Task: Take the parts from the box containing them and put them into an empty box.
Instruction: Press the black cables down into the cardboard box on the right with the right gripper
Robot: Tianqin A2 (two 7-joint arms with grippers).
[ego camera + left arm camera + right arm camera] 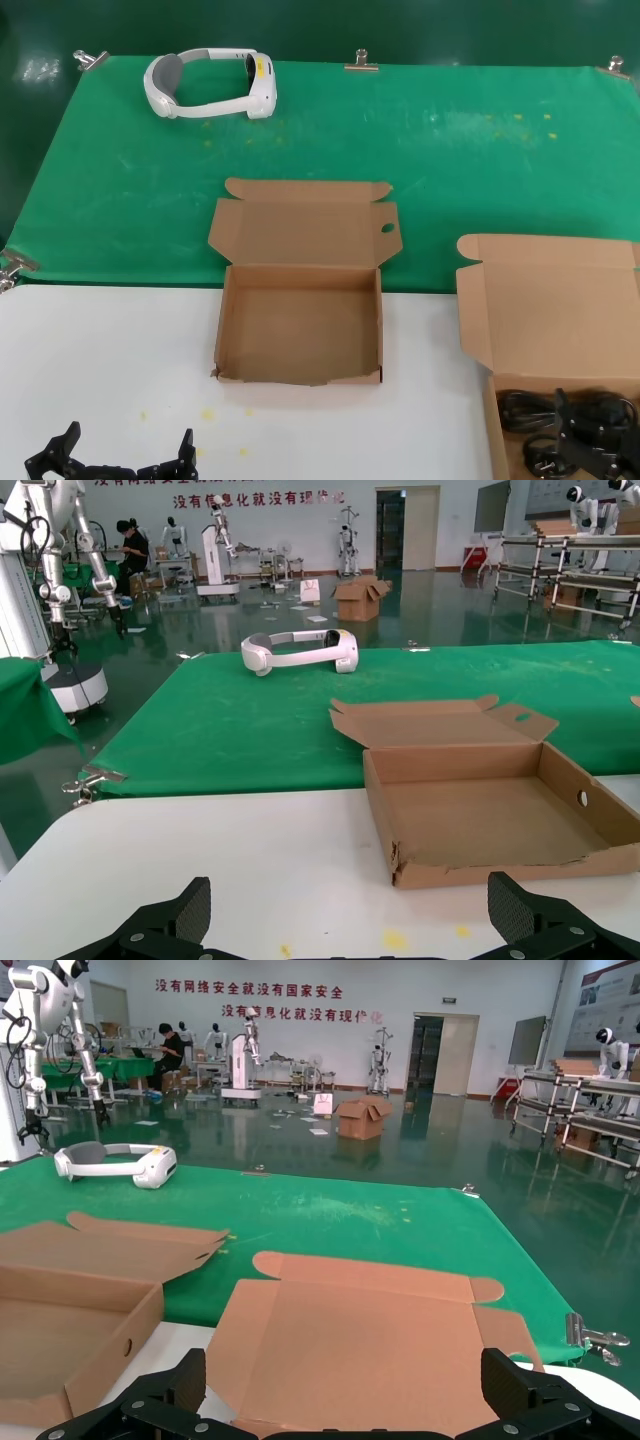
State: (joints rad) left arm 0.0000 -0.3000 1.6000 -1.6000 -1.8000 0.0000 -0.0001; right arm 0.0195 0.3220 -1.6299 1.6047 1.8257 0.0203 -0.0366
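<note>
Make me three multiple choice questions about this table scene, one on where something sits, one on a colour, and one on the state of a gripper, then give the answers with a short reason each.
1. Where does the white headset lie?
A. on the green cloth at the far left
B. inside the empty box
C. on the white tabletop

2. What colour are the parts?
A. red
B. black
C. white

3. How does the left gripper stand?
A. shut on a cable
B. open and holding nothing
C. shut on a box flap

Answers: 1 A, the headset rests on the cloth beyond the empty box. 2 B, the cables in the box containing them are black. 3 B, its fingers are wide apart above the white tabletop with nothing between them.
</note>
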